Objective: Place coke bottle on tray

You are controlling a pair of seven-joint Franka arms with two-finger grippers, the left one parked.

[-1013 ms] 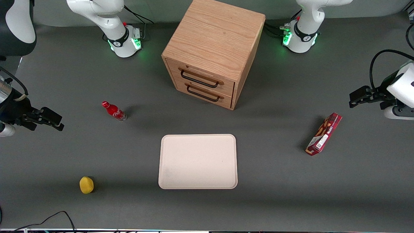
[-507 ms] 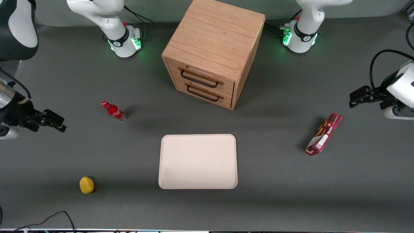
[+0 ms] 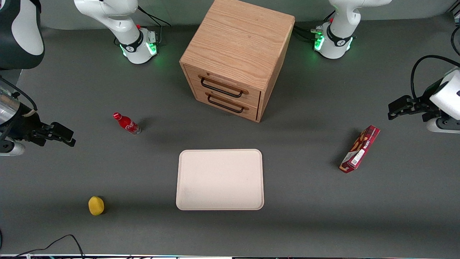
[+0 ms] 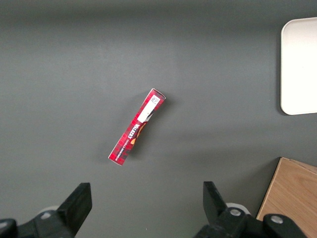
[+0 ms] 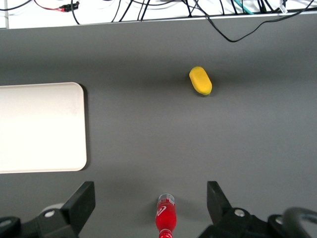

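Covering everything, grey table (image 3: 309,201), claw (image 3: 66,136) open, above

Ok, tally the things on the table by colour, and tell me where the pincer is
Red: 2, coke bottle and snack box
Yellow: 1, lemon
Cream: 1, tray
Wood: 1, drawer cabinet
Total: 5
The pincer is open, hovering toward the working arm's end.
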